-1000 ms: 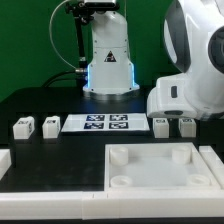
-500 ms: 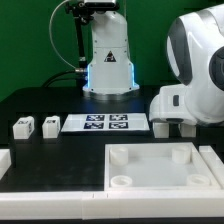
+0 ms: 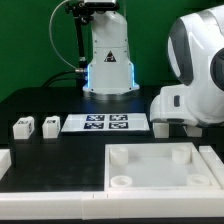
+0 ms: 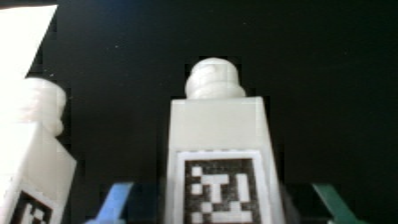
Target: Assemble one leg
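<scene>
In the wrist view a white leg with a black-and-white marker on its face stands between my gripper's two fingertips. My gripper is closing on the leg. A second leg stands just beside it. In the exterior view these two legs are partly hidden under the arm's white body, which also hides the fingers. Two more legs stand at the exterior view's left.
The marker board lies between the two pairs of legs. The large white tray with round corner sockets fills the front. The robot base stands at the back. A white block sits at the left edge.
The arm has come down over the two legs at the exterior view's right and now covers them more. It has held still over the last half second.
</scene>
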`<state>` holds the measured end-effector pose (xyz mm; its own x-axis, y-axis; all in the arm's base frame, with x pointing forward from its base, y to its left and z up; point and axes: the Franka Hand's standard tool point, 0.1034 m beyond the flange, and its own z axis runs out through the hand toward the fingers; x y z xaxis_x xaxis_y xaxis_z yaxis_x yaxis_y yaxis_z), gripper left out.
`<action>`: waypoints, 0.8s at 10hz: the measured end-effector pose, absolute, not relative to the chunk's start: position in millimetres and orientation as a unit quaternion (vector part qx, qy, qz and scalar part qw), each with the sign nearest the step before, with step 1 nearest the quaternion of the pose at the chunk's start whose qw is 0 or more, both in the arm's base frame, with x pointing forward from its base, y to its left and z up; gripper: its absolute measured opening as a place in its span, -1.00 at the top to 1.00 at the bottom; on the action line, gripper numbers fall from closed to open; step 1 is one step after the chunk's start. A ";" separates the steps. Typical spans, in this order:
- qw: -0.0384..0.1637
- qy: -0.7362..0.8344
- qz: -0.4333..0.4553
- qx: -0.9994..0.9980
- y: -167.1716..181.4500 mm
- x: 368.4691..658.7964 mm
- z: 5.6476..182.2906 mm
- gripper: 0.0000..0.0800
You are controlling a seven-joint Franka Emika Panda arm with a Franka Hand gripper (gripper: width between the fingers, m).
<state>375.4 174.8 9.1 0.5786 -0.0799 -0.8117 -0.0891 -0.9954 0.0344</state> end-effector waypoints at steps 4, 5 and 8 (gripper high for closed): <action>0.006 0.046 0.456 -0.889 174.0 376.7 10.0 0.27; 0.012 0.021 0.460 -0.887 166.7 391.9 27.4 0.27; 0.024 0.013 0.423 -0.906 151.3 433.7 94.1 0.27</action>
